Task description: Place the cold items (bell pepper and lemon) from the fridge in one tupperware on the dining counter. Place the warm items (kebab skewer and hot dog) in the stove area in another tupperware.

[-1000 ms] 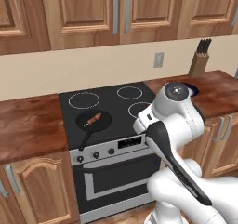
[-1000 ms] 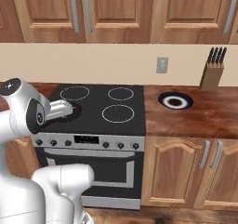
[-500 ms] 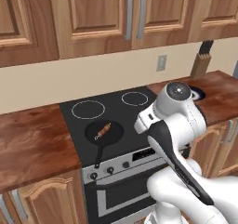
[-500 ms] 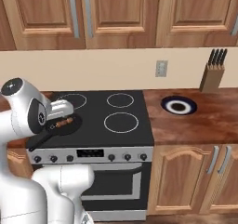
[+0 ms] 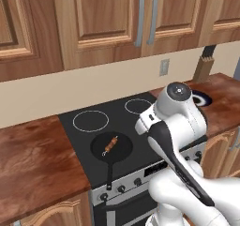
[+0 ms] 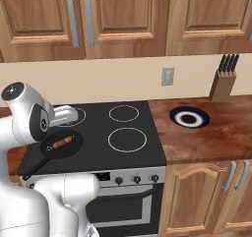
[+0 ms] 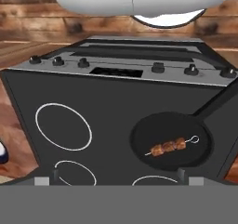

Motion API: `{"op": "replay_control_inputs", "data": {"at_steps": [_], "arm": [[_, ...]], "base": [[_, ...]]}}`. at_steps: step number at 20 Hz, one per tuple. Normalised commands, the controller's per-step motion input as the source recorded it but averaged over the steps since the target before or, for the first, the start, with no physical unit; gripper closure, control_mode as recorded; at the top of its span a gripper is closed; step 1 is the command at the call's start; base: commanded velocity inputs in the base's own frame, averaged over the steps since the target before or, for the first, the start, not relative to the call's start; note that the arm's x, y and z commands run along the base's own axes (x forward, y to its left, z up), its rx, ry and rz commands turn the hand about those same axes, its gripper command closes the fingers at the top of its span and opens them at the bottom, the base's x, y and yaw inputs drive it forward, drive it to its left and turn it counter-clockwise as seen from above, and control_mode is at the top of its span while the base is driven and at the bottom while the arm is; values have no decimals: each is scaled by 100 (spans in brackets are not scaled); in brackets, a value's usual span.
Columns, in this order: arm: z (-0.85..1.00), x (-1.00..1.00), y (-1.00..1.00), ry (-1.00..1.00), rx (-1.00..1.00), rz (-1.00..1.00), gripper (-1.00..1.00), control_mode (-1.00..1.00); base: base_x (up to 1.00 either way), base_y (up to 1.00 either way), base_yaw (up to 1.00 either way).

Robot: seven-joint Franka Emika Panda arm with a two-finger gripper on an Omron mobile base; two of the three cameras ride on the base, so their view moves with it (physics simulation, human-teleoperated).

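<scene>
Base rolled closer to stove (image 5: 136, 140); kebab skewer (image 7: 170, 146) in pan (image 7: 170, 141); pincer (image 7: 117, 175) spread.

Wooden cabinets (image 6: 128, 14) hang above a black stove (image 6: 128, 133) set between brown counters (image 6: 211, 137).

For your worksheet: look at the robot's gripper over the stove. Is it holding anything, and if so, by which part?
Nothing is held. The gripper is open above the stove, and the kebab skewer lies untouched in the black pan.
</scene>
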Motion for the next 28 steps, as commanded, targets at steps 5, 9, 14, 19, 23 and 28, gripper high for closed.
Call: {"op": "replay_control_inputs", "data": {"at_steps": [5, 9, 14, 19, 23, 28], "arm": [[-4, 3, 19, 0, 1, -16, -100, -100], [-31, 10, 11, 10, 23, -9, -100, -100], [-47, 19, 25, 21, 25, -11, -100, -100], [-55, 52, 88, 11, 1, -25, -100, -100], [-47, 59, 20, 10, 6, -20, -100, -100], [-49, 80, 30, 25, 3, -20, -100, -100]], "base": [[0, 0, 0], [0, 0, 0], [0, 0, 0], [0, 0, 0], [0, 0, 0], [0, 0, 0]]}}
